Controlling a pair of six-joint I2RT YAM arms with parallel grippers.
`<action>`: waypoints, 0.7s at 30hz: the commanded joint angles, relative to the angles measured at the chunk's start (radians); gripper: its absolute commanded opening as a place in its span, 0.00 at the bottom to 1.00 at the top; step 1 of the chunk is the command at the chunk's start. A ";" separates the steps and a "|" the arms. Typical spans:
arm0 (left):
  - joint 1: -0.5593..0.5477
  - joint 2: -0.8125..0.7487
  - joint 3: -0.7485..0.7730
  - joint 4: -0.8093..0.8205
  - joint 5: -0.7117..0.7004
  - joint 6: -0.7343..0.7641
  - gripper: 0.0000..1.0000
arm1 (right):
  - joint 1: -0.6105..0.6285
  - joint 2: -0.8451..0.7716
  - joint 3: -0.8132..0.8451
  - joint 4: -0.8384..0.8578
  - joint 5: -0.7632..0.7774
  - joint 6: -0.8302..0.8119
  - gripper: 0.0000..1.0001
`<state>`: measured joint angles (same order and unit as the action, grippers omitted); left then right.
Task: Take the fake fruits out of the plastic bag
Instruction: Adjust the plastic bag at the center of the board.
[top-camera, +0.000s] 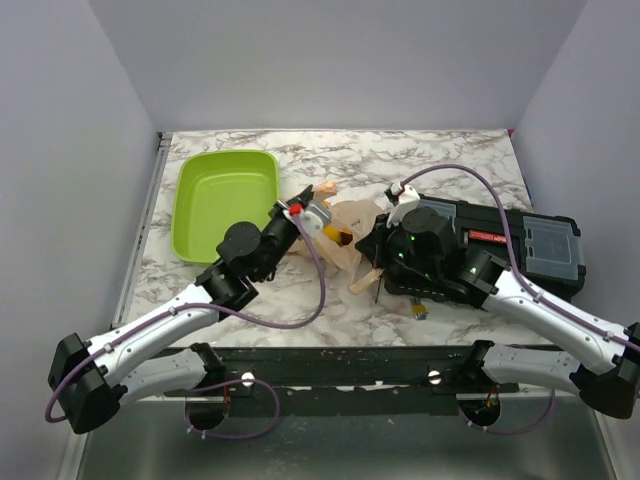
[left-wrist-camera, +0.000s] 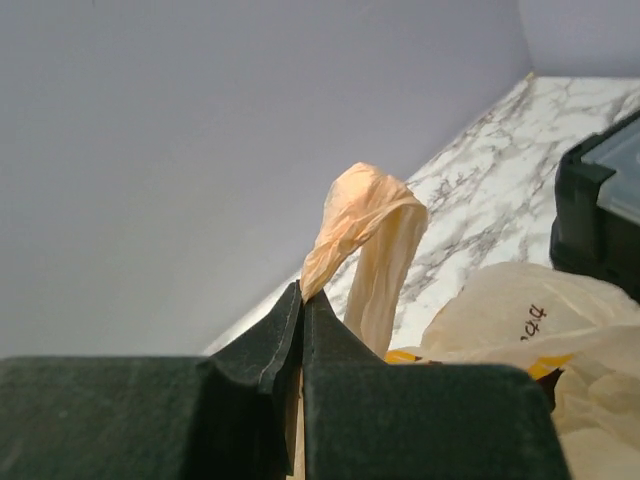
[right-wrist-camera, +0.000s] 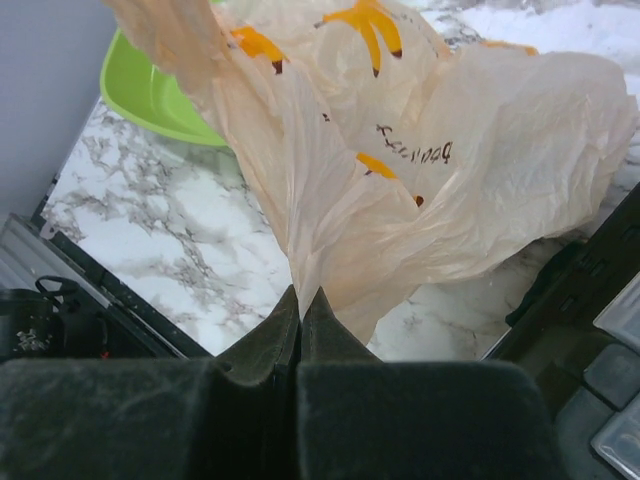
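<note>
The peach-beige plastic bag (top-camera: 352, 232) with orange prints hangs stretched between my two grippers above the table's middle. My left gripper (top-camera: 303, 214) is shut on a twisted loop handle (left-wrist-camera: 365, 230), its tips (left-wrist-camera: 303, 292) pinching the plastic. My right gripper (top-camera: 376, 256) is shut on a fold of the bag (right-wrist-camera: 450, 170) at its tips (right-wrist-camera: 300, 296). A yellow-orange patch (top-camera: 336, 237) shows at the bag's mouth; I cannot tell whether it is the mango-like fruit or a print. The dark red grapes seem to show beside it.
A lime-green tray (top-camera: 225, 200) lies at the back left, also in the right wrist view (right-wrist-camera: 150, 95). A black toolbox (top-camera: 520, 245) lies right of the bag, under my right arm. A small yellow-blue object (top-camera: 418, 310) lies near the front edge.
</note>
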<state>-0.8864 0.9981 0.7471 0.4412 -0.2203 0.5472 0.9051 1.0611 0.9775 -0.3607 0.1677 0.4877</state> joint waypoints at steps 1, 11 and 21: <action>0.188 0.027 0.150 -0.110 0.038 -0.441 0.00 | 0.005 -0.012 0.060 -0.021 0.022 -0.053 0.01; 0.450 0.128 0.356 -0.221 0.331 -0.869 0.00 | 0.005 0.055 0.176 -0.024 0.121 -0.071 0.01; 0.639 0.388 0.761 -0.376 0.570 -1.118 0.00 | 0.005 0.085 0.325 -0.036 0.102 -0.106 0.01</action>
<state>-0.2916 1.2678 1.2961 0.1635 0.1883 -0.4217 0.9051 1.1629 1.2522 -0.3870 0.2504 0.4156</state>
